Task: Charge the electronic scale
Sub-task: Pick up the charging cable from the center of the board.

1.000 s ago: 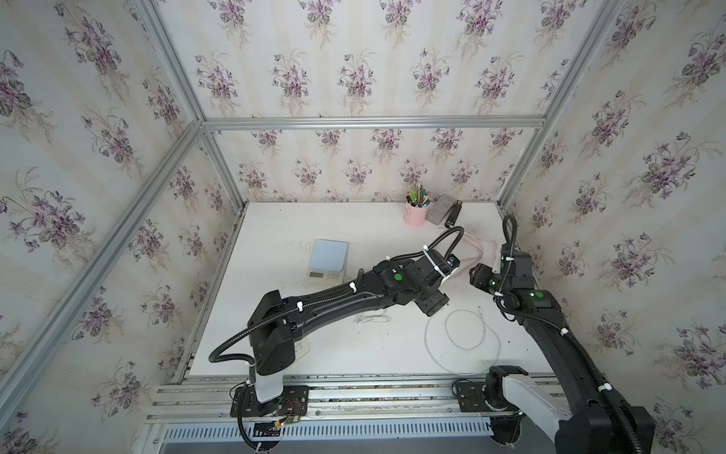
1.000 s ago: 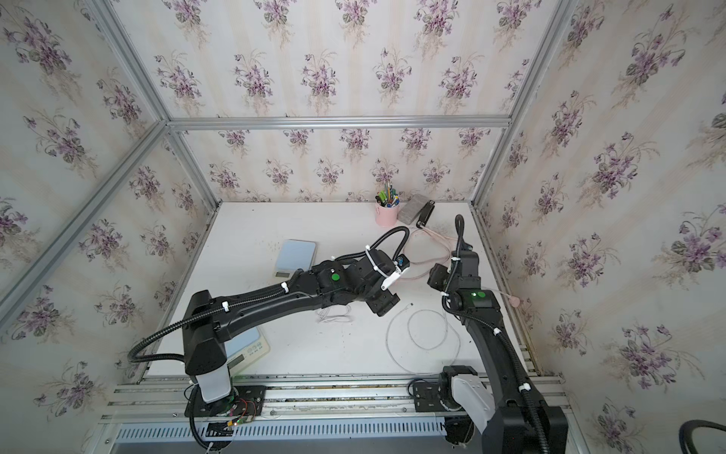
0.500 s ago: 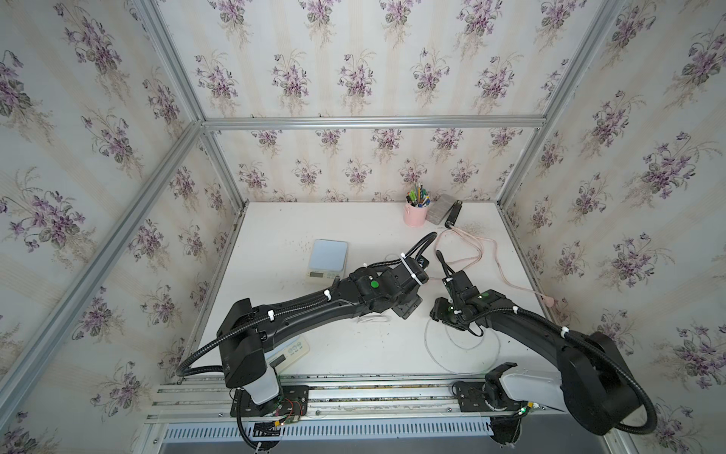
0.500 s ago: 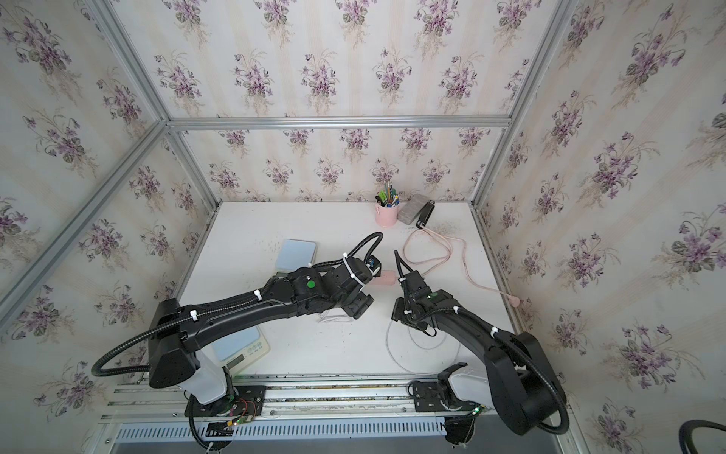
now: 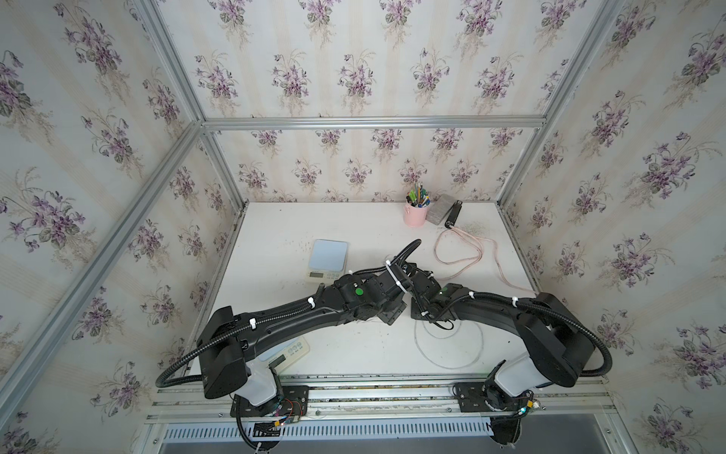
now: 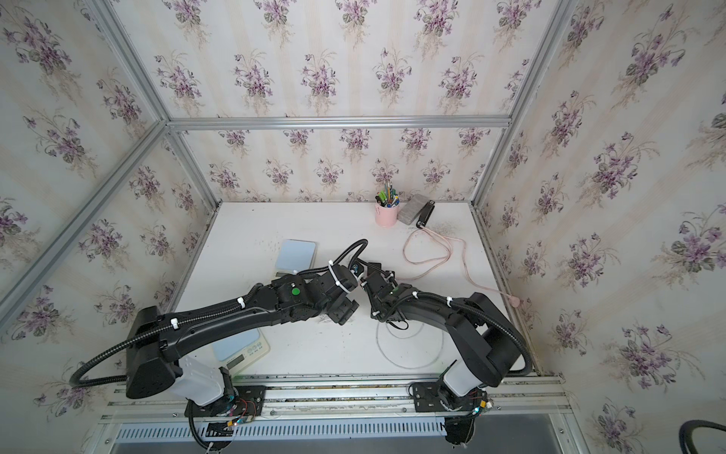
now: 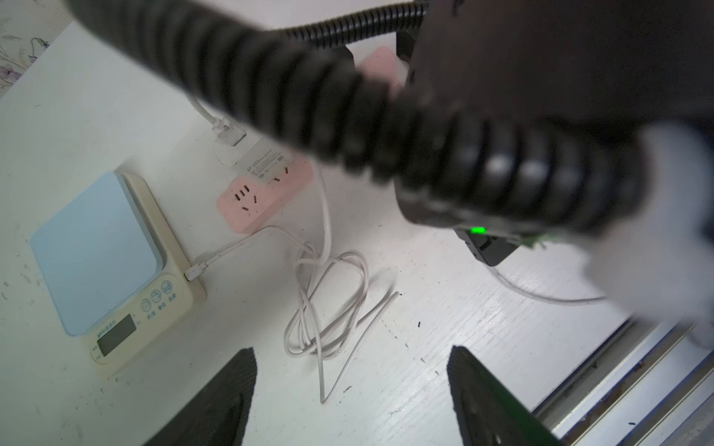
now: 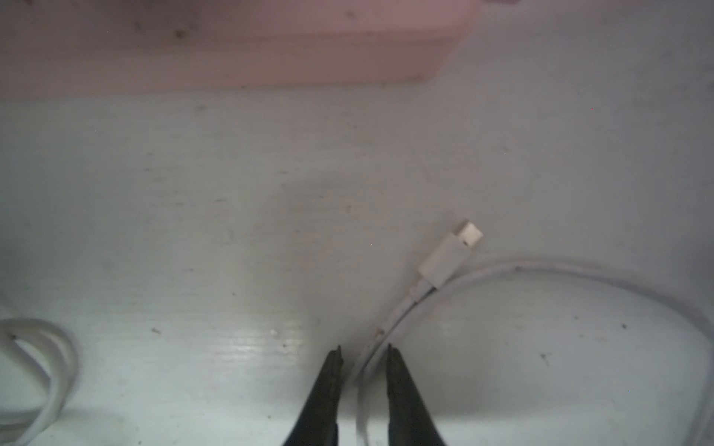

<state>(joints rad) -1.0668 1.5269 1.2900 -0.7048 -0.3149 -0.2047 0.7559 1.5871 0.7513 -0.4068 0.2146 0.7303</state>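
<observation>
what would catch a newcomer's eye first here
The black left arm and right arm meet nose to nose mid-table, the right gripper straddling a white cable. Further back sit a blue-topped scale and a looped pink cable.

Scale point(image 7: 94, 251): pale blue top, cream body. Power strip point(image 7: 262, 197) pink; cable point(image 7: 327, 228) white. Cup point(image 5: 415, 215) pink. Walls point(image 5: 353, 59): cream stripes, purple flower sprigs. Tabletop point(image 5: 353, 353) white. Arms point(image 5: 294, 314) black

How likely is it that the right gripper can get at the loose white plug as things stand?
Probably yes: the right gripper straddles the white cable just behind the plug, and nothing lies between.
</observation>
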